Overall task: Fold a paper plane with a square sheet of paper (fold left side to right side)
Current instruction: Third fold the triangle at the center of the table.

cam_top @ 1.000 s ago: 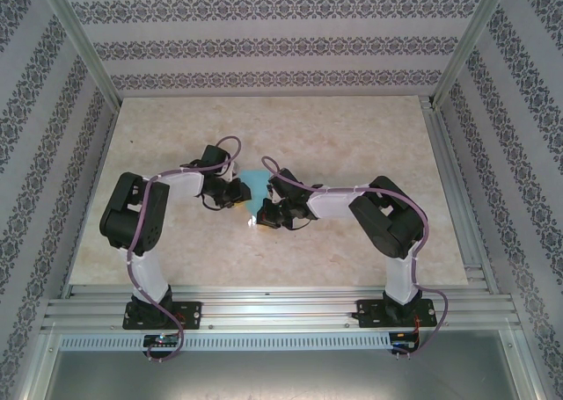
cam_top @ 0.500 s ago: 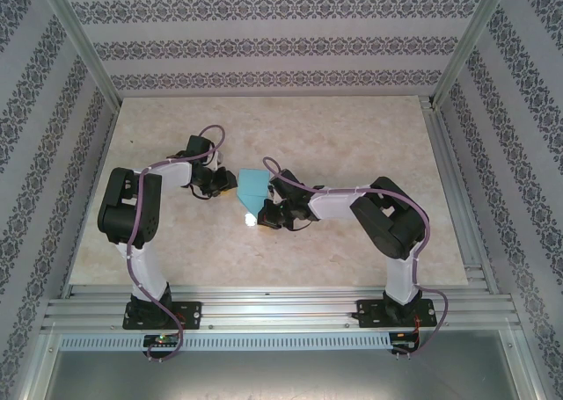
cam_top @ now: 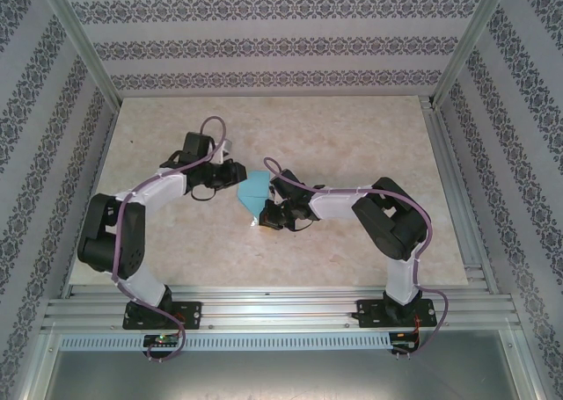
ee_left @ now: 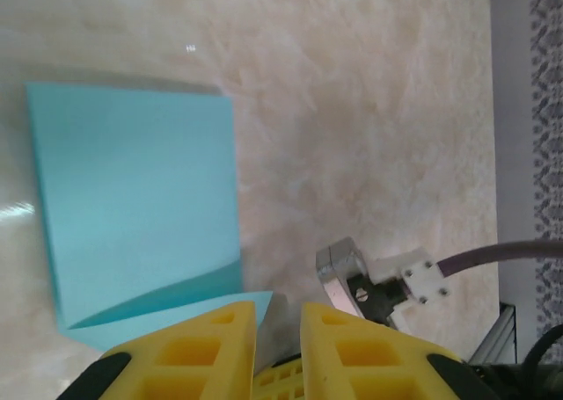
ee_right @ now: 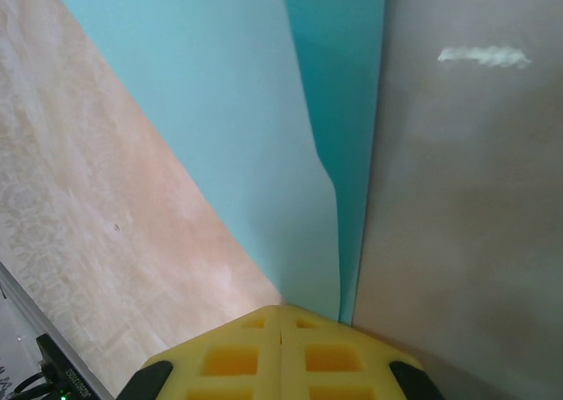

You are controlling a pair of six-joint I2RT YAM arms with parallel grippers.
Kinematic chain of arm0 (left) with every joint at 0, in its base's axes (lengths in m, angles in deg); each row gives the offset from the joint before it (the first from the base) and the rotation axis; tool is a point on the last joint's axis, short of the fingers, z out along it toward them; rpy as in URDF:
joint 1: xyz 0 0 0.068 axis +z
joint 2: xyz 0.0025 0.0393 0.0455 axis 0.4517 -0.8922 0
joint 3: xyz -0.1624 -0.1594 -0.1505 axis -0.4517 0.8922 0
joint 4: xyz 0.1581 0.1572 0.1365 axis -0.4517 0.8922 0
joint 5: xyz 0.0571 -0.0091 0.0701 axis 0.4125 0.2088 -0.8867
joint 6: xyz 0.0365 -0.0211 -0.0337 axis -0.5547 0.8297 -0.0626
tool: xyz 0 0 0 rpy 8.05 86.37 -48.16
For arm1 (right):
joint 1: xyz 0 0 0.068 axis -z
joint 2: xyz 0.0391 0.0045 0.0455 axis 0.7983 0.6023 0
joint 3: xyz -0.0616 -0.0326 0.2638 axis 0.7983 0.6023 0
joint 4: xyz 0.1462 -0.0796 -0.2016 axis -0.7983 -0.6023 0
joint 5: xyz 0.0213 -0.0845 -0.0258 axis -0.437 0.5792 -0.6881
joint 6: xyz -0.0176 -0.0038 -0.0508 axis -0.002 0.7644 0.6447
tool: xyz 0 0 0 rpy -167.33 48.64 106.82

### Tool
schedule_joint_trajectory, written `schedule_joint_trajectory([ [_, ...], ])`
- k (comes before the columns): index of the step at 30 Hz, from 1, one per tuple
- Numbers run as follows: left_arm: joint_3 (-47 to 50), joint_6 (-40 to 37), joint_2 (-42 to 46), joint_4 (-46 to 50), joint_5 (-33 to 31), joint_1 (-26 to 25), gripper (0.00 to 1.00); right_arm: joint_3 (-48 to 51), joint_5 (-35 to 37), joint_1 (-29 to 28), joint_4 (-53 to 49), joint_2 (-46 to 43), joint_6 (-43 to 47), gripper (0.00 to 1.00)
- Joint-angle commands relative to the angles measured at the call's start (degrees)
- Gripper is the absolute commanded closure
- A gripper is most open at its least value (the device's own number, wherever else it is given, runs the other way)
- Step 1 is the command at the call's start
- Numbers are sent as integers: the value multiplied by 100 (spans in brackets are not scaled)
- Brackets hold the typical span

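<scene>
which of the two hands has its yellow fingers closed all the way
The right hand: its yellow fingers meet with no gap, tips at the thin light-blue paper sheet. The left hand shows a narrow gap between its fingers.

You get soft, even overhead light on the table (cam_top: 352, 136), with only faint shadows under the arms (cam_top: 158, 189). In your wrist views, white glare streaks sit on the glossy surface, and the yellow fingers (ee_left: 193, 347) close to each lens look soft.
</scene>
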Motion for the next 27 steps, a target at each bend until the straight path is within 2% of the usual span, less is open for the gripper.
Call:
schedule_joint_trajectory([
  [1,97,20,-429,-246,142,-200,81,115,355,15,-934,66,131,96],
  [11,204,-195,-1048,-136,-240,-209,83,-43,368,53,-863,-422,-106,95],
  [17,347,-243,-1223,-207,-407,-209,83,49,490,42,-269,-885,-938,95],
  [20,385,-230,-1289,-272,-440,-209,83,39,580,-4,160,-800,-1402,95],
  [27,388,-243,-1413,-288,-492,-211,84,-550,786,-120,-14,-115,-1535,96],
])
